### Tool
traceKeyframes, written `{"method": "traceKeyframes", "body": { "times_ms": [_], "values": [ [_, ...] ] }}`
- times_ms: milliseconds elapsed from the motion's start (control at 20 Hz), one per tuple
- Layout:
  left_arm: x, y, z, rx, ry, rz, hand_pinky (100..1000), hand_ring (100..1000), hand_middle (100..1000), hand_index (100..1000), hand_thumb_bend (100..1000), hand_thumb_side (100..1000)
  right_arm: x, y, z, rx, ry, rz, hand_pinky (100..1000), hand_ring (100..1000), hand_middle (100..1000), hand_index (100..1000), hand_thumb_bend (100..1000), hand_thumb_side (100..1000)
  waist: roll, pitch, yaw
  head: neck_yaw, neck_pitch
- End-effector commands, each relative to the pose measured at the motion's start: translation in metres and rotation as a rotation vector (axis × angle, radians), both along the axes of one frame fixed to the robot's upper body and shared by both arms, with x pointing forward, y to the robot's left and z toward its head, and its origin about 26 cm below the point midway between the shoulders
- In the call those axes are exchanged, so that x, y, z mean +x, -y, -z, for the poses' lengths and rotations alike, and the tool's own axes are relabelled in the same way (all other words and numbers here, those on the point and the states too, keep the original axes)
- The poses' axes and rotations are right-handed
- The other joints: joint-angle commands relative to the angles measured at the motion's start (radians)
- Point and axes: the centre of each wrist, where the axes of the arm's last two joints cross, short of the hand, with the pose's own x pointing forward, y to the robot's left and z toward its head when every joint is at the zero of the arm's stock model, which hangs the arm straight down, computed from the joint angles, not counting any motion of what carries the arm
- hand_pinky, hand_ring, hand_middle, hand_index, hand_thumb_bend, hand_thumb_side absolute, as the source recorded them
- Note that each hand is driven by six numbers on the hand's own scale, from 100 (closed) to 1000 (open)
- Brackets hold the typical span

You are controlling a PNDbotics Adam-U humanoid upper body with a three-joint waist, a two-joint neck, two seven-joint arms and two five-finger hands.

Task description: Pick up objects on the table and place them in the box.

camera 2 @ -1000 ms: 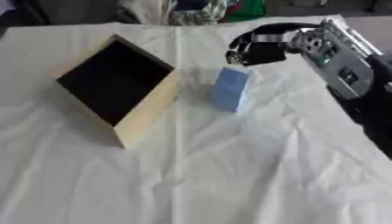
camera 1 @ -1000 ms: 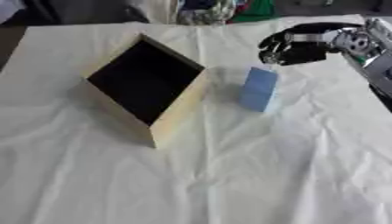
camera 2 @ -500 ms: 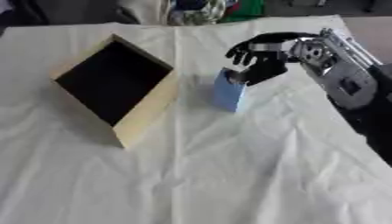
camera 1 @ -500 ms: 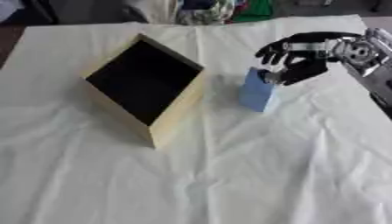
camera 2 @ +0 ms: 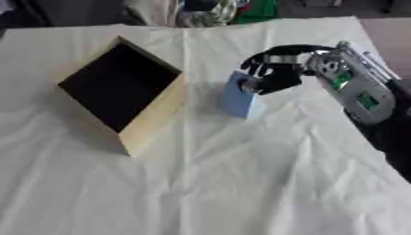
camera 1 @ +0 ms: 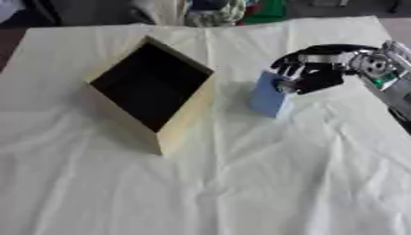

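A white cloth (camera 1: 241,183) covers the table, creased and wrinkled across its whole width; on it, toward the left, sits an open box (camera 1: 152,92) of pale yellowish board with a dark inside, turned cornerwise so that one corner points toward the camera and its near wall (camera 1: 189,117) shows as a light slanted face. To the right of the box, apart from it with a strip of cloth between, stands a small light-blue block (camera 2: 238,98) — upright or nearly so, its upper edge leaning a little toward the hand; no print, label or brand can be read on it, and none on the box either.

The right hand (camera 1: 309,75) comes in from the right side, black with a silver forearm behind it that carries a small green patch; whatever is written there cannot be made out. The hand is at the block's upper right corner; its fingers (camera 2: 261,69) are above and beside the top of the block and the lower part of the hand is at the block's upper right face, though whether the hand is closed around the block, with both sides truly touching, cannot be told for certain. The block's base rests on the cloth.

The left hand shows in neither view. Along the far edge, beyond the cloth, lies a heap of coloured things (camera 1: 217,9) — green, white and dark — too blurred to name.
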Motion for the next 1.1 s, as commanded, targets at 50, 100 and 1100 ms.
{"method": "traceKeyframes", "body": {
  "times_ms": [50,100,1100],
  "values": [
    [-0.003,0.001,-0.008,0.021,0.023,0.005,644,533,575,708,283,108,0.002,0.005,-0.005,-0.014,0.049,0.030,849,902,866,989,163,840,-0.014,-0.031,0.003,-0.004,-0.011],
    [-0.003,0.001,-0.008,0.021,0.023,0.006,644,533,575,708,283,109,0.003,0.005,-0.003,-0.016,0.052,0.035,850,904,867,991,166,844,-0.014,-0.030,0.005,-0.005,-0.012],
    [-0.003,0.001,-0.005,0.019,0.014,0.019,645,533,571,706,274,115,0.015,-0.001,0.024,-0.080,0.035,0.036,840,883,806,978,215,742,-0.013,-0.021,0.014,-0.006,-0.006]
  ]
}}
